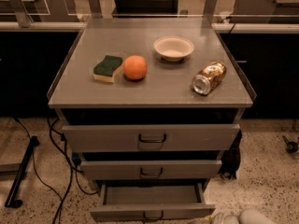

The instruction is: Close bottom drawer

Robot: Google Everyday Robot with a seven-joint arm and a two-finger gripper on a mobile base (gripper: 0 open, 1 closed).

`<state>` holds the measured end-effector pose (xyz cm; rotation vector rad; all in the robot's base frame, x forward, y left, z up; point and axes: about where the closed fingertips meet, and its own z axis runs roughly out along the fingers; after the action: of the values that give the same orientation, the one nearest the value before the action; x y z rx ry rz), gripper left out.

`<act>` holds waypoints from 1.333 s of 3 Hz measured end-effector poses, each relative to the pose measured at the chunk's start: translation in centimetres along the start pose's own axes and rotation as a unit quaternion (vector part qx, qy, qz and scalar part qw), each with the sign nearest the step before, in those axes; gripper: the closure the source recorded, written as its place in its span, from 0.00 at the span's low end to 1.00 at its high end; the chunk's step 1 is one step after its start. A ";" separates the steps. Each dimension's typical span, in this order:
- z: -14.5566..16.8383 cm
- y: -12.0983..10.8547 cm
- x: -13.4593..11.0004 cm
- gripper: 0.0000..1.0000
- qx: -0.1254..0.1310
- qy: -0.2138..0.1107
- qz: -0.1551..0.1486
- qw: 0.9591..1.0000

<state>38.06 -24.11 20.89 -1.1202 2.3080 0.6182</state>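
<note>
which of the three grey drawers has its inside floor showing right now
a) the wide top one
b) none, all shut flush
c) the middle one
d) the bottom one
d: the narrow grey metal bottom drawer is pulled out so its inside floor shows, while the wide grey top drawer and the grey middle drawer show only their fronts. The pale gripper sits low at the bottom right edge, beside the bottom drawer's front.

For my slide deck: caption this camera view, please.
Bottom drawer stands open below a cabinet top bearing sponge, orange, bowl and tipped can; gripper low at the frame's right corner.
</note>
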 end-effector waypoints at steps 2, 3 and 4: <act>3.1 -1.5 -0.5 1.00 0.045 0.003 -0.074 0.996; 5.1 -2.5 -0.5 1.00 0.054 -0.002 -0.096 0.994; 5.3 -2.7 -0.3 1.00 0.055 -0.002 -0.098 0.994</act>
<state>41.62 -22.31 16.52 -1.2708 2.1662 0.4142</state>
